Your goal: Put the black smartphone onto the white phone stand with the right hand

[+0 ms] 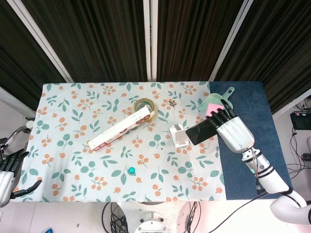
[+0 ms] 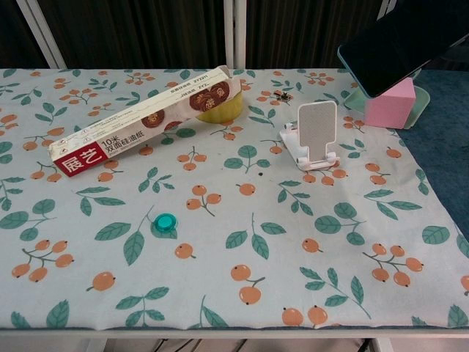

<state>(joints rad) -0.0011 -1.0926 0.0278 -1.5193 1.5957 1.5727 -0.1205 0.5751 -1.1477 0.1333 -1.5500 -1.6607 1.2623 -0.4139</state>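
The right hand grips the black smartphone in the air, clear of the tabletop. The phone's long axis runs left to right, its free end pointing left. The white phone stand sits upright just below and left of that end. The left hand hangs open, fingers apart, well away at the near left.

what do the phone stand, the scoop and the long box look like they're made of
Phone stand: likely matte white plastic, moulded hinged shape, back panel finely textured. Scoop: pale green, slightly see-through plastic by its look. Long box: printed cardboard with a light sheen, folded edges showing.
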